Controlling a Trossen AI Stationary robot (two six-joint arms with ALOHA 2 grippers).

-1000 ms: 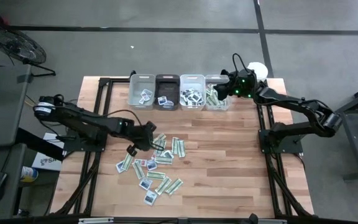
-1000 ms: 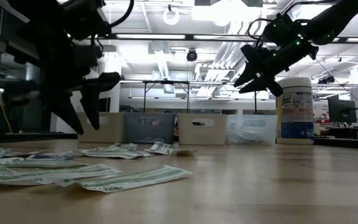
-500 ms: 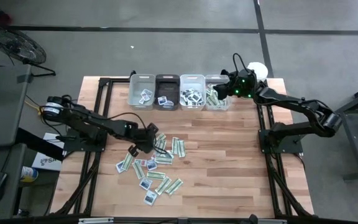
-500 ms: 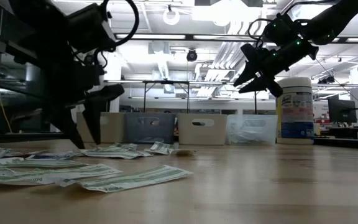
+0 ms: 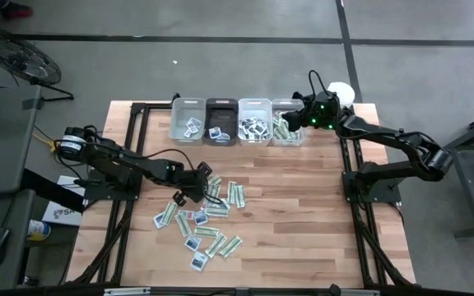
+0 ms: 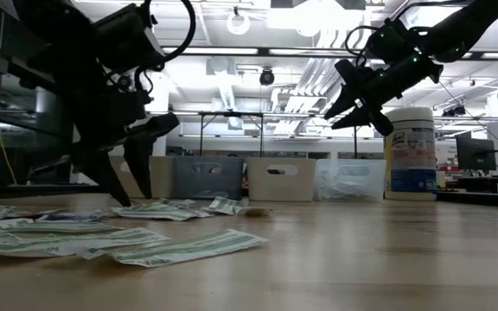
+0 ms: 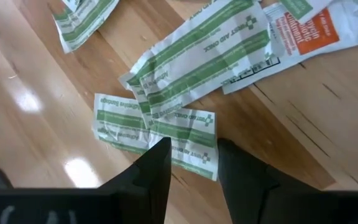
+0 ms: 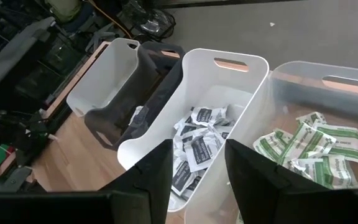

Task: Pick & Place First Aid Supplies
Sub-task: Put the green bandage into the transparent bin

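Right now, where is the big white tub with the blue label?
In the high view the canister stands at the table's far right corner, just right of the clear bin of green packets, beside the right gripper.

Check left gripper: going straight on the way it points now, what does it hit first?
Probably the green-and-white strip packet lying on the table right ahead of the open left gripper. Nothing shows between them, though depth is hard to judge.

Packets in the grey bin (image 5: 188,123) too small to identify, canister (image 5: 341,92) partly behind the right arm
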